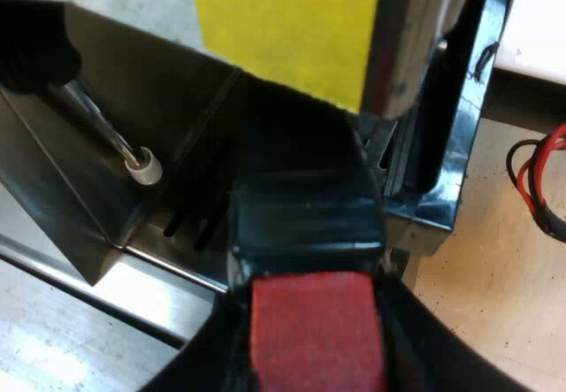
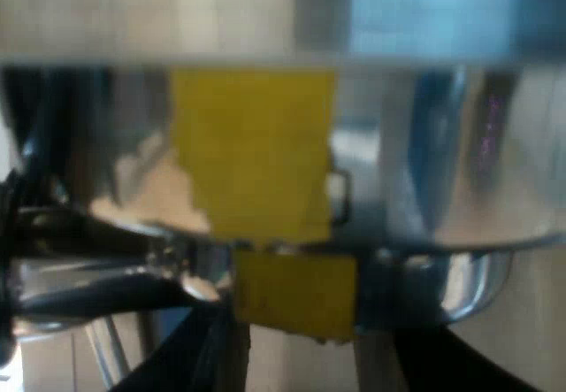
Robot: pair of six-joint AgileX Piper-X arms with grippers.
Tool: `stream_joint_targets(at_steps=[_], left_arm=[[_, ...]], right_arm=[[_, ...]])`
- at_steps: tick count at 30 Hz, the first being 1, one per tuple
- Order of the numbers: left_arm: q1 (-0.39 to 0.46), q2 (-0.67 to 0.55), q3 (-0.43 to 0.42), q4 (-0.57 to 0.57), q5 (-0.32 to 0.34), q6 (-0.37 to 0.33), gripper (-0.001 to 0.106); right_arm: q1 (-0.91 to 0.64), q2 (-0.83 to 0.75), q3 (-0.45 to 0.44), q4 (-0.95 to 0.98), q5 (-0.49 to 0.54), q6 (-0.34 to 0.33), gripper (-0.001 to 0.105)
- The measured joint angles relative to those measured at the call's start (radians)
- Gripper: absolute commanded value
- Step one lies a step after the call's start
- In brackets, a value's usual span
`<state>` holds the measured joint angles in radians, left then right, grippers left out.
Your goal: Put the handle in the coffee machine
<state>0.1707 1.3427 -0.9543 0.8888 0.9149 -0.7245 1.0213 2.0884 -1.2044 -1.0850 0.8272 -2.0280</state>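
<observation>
Left gripper [image 1: 311, 308]: closed on the handle [image 1: 305, 206], one black finger on each side of its red end [image 1: 317, 339].
Handle: dark, running from my grip towards the front of the espresso machine [image 1: 106, 144], under a yellow patch [image 1: 283, 29]. Its far end is hidden, so I cannot tell if it is seated.
Steam wand [image 1: 97, 122]: slanting down beside the machine's metal back panel, its pale tip above the slotted drip tray [image 1: 190, 219].
Right gripper [image 2: 301, 379]: fingers [image 2: 181, 357] spread apart with nothing between them, held close below the machine's front.
Machine front from my right wrist: shiny metal body [image 2: 460, 171] bearing the yellow patch [image 2: 252, 153], with a smaller yellow piece [image 2: 296, 290] just beneath it.
</observation>
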Motion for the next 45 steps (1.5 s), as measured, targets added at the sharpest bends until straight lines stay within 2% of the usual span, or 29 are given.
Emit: stream_joint_targets(at_steps=[9,10,12,20,21,23,25,26,27,28,29,33,38,45], left_arm=[[0.000,0.000,0.000,0.000,0.000,0.001,0.000],[0.000,0.000,0.000,0.000,0.000,0.001,0.000],[0.000,0.000,0.000,0.000,0.000,0.001,0.000],[0.000,0.000,0.000,0.000,0.000,0.004,0.000],[0.000,0.000,0.000,0.000,0.000,0.008,0.003],[0.000,0.000,0.000,0.000,0.000,0.018,0.015],[0.001,0.000,0.000,0.000,-0.001,0.021,0.041],[0.001,0.000,0.000,0.000,0.002,0.025,0.046],[0.008,0.000,0.000,0.011,0.020,0.038,0.059],[0.013,-0.005,0.000,0.014,0.026,0.043,0.063],[0.021,-0.010,-0.004,0.021,0.036,0.049,0.066],[0.025,-0.019,-0.009,0.026,0.060,0.054,0.062],[0.027,-0.028,-0.010,0.033,0.038,0.056,0.062],[0.027,-0.108,-0.015,0.123,0.039,0.062,0.062]], right_arm=[[-0.003,0.003,0.000,-0.036,0.030,-0.007,0.035],[-0.003,0.007,0.000,-0.064,0.030,-0.055,0.035],[-0.005,0.013,0.000,-0.088,0.030,-0.082,0.035],[-0.005,0.017,0.000,-0.107,0.032,-0.096,0.035],[-0.005,0.017,0.000,-0.107,0.032,-0.096,0.035],[-0.005,0.017,0.000,-0.107,0.032,-0.096,0.035],[-0.005,0.017,-0.005,-0.107,0.036,-0.096,0.035],[-0.005,0.017,-0.007,-0.107,0.038,-0.096,0.035],[-0.005,0.017,-0.008,-0.102,0.041,-0.096,0.035],[-0.005,0.017,-0.007,-0.102,0.042,-0.096,0.035],[-0.005,0.015,-0.007,-0.102,0.043,-0.099,0.035],[-0.005,0.009,-0.007,-0.095,0.044,-0.104,0.035],[-0.005,-0.006,-0.007,-0.061,0.050,-0.104,0.035],[-0.005,-0.016,-0.007,-0.037,0.052,-0.104,0.035]])
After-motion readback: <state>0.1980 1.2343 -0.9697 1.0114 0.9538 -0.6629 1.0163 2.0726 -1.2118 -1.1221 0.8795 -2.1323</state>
